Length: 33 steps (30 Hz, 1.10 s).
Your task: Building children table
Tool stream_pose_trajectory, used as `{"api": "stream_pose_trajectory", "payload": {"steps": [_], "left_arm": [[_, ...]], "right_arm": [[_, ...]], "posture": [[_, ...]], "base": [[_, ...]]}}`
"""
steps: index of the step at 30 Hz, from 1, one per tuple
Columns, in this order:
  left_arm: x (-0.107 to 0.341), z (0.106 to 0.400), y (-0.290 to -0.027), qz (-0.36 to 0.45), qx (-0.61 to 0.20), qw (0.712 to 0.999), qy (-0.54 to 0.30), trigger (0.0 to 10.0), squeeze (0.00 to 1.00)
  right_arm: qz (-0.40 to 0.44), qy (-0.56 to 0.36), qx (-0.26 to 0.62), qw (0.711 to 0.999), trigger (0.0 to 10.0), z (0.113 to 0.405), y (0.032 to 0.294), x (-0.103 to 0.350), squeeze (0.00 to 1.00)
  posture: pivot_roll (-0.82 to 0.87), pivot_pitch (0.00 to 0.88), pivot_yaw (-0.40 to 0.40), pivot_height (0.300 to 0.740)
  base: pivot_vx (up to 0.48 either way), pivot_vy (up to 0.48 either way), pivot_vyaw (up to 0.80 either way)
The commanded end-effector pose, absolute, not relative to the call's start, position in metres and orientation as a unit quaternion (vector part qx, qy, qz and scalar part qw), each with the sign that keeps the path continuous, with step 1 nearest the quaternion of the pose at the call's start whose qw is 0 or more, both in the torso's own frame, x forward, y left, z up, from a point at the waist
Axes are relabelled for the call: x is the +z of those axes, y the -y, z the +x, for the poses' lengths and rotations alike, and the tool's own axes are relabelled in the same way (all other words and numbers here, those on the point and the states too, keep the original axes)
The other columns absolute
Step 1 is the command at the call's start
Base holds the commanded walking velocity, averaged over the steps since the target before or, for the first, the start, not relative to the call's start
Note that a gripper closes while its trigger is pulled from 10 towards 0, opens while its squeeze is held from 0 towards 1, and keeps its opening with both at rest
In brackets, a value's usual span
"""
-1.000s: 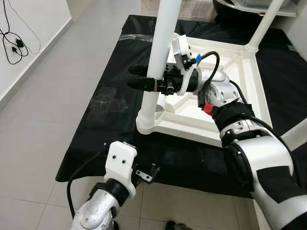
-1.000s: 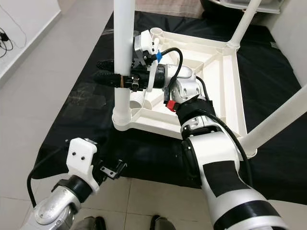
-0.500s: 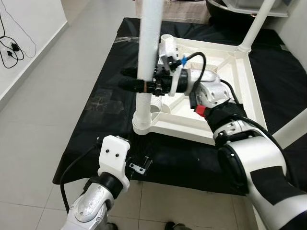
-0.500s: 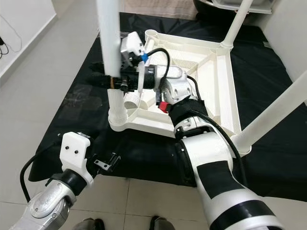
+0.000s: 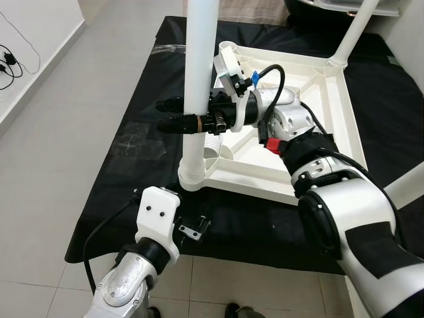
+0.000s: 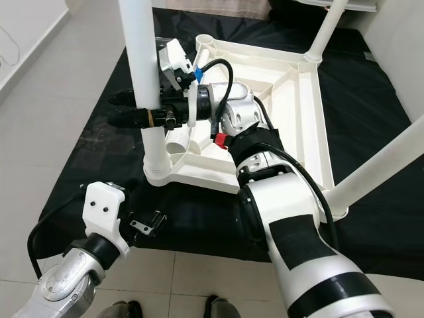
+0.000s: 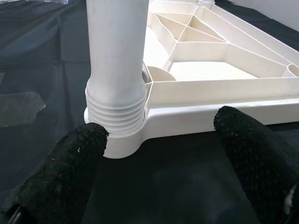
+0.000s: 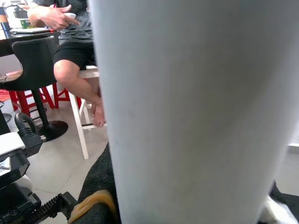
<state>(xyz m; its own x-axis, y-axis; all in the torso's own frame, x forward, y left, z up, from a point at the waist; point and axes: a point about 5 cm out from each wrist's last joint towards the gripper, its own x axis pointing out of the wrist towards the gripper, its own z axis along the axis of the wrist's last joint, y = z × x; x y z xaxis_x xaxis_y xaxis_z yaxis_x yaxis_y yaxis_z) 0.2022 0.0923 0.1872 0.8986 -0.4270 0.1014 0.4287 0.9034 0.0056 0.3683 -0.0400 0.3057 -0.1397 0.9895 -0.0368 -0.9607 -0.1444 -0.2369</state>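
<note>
The white table top (image 5: 346,126) lies upside down on a black mat (image 5: 142,142). A white leg (image 5: 199,66) stands upright in its near left corner socket (image 5: 191,179), with screw threads (image 7: 114,116) showing above the socket. My right gripper (image 5: 163,115) is shut on this leg at mid-height, and its black fingers reach past the leg to the left. My left gripper (image 5: 196,227) hangs low at the mat's front edge. Its fingers (image 7: 77,158) are open and face the leg's base from a short way off.
Two more white legs stand in the far right corner (image 5: 356,30) and the near right corner (image 6: 377,165). Grey tiled floor (image 5: 59,132) lies to the left, with cables (image 5: 12,56) by the wall. A seated person (image 8: 74,51) and a black stool (image 8: 32,60) are behind the leg.
The camera has shifted. The leg in my right gripper leaned to the right at its top a second ago and now stands nearly straight. My left gripper stays low and open.
</note>
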Motion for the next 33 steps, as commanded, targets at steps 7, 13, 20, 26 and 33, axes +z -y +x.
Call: {"api": "stream_pose_trajectory", "payload": {"steps": [7, 13, 20, 26, 33], "left_arm": [[0.190, 0.203, -0.096, -0.003, -0.210, 0.976, 0.054, 10.0, 0.00], [0.191, 0.210, -0.101, 0.006, -0.205, 0.977, 0.060, 10.0, 0.00], [0.193, 0.214, -0.107, 0.016, -0.198, 0.978, 0.065, 10.0, 0.00], [0.195, 0.218, -0.112, 0.023, -0.192, 0.979, 0.068, 10.0, 0.00], [0.196, 0.220, -0.114, 0.028, -0.190, 0.979, 0.071, 10.0, 0.00]], "right_arm": [[-0.083, 0.002, 0.724, 0.685, 10.0, 0.372, 0.039, 0.258, 0.00], [-0.070, -0.004, 0.663, 0.746, 10.0, 0.381, 0.043, 0.257, 0.00], [-0.071, -0.002, 0.598, 0.798, 10.0, 0.389, 0.047, 0.251, 0.00], [-0.053, 0.014, 0.576, 0.816, 10.0, 0.389, 0.049, 0.245, 0.00], [-0.030, 0.006, 0.510, 0.860, 10.0, 0.394, 0.048, 0.240, 0.00]], "posture": [[0.13, 0.289, -0.101, 0.740], [0.11, 0.281, -0.092, 0.740], [0.11, 0.277, -0.090, 0.740], [0.12, 0.272, -0.085, 0.740], [0.11, 0.264, -0.082, 0.740]], "base": [[0.000, 0.000, 0.00], [0.000, 0.000, 0.00], [0.000, 0.000, 0.00], [0.000, 0.000, 0.00], [0.000, 0.000, 0.00]]}}
